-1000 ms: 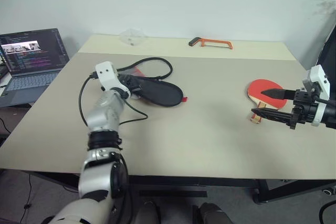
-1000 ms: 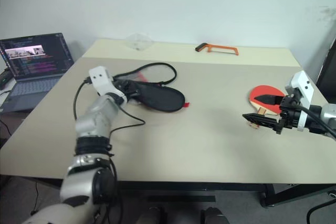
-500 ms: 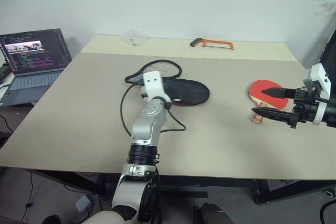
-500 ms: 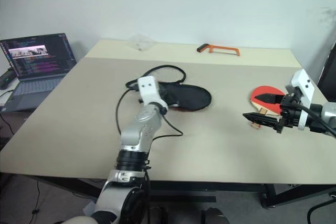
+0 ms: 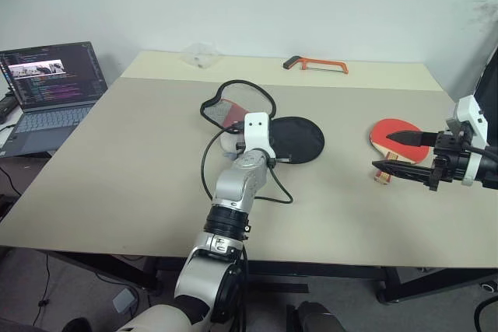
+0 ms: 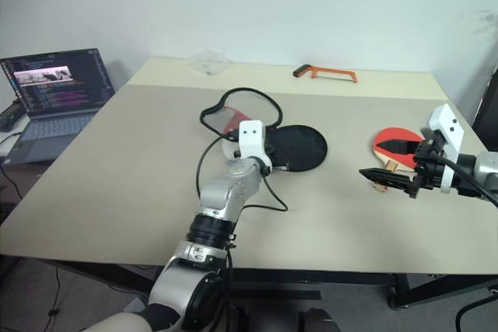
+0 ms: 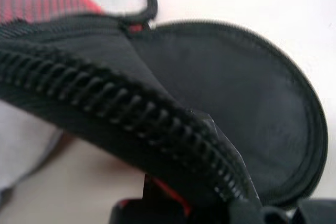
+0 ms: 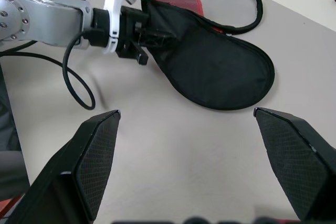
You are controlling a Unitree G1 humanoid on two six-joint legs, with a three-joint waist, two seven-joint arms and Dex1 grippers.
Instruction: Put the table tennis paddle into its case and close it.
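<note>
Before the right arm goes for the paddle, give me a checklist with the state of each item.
1. Left gripper shut on the case: ok, it pinches the zipper edge at the narrow end.
2. Case unzipped: ok, the red mesh face is folded back from the black face.
3. Opening wide enough for the blade: cannot tell.
4. Right gripper open: ok, fingers spread wide.
5. Table tennis paddle free and reachable: ok, it lies flat on the table just beyond the right gripper, nothing on it.
6. Hacksaw out of the way: ok, it lies at the table's far edge.
</note>
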